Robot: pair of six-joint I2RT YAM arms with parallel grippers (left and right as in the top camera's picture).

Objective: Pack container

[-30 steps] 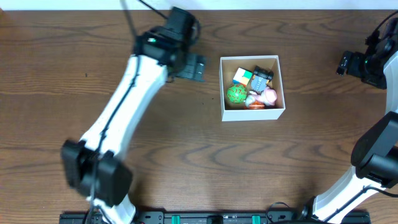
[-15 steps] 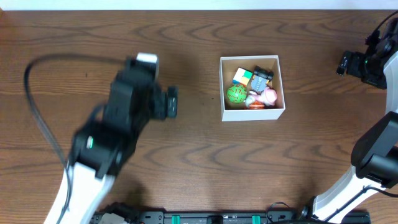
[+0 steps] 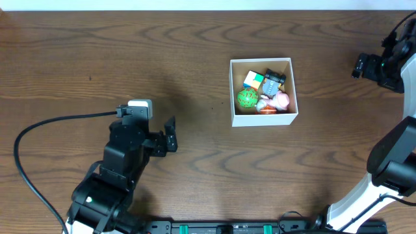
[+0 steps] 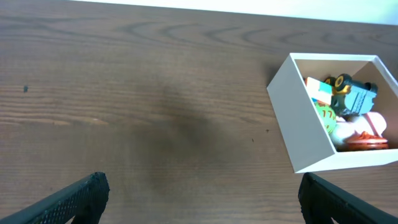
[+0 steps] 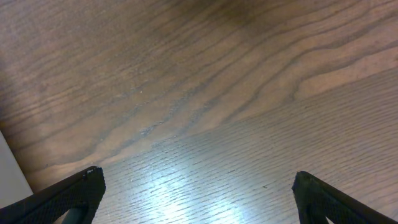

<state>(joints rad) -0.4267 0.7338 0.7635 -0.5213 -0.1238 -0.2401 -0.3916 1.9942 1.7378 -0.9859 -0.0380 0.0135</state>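
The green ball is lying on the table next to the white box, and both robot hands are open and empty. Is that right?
Not quite. The green ball lies inside the container, not next to it on the table; the overhead view shows this. The rest is right: the left gripper and the right gripper are both open and empty.
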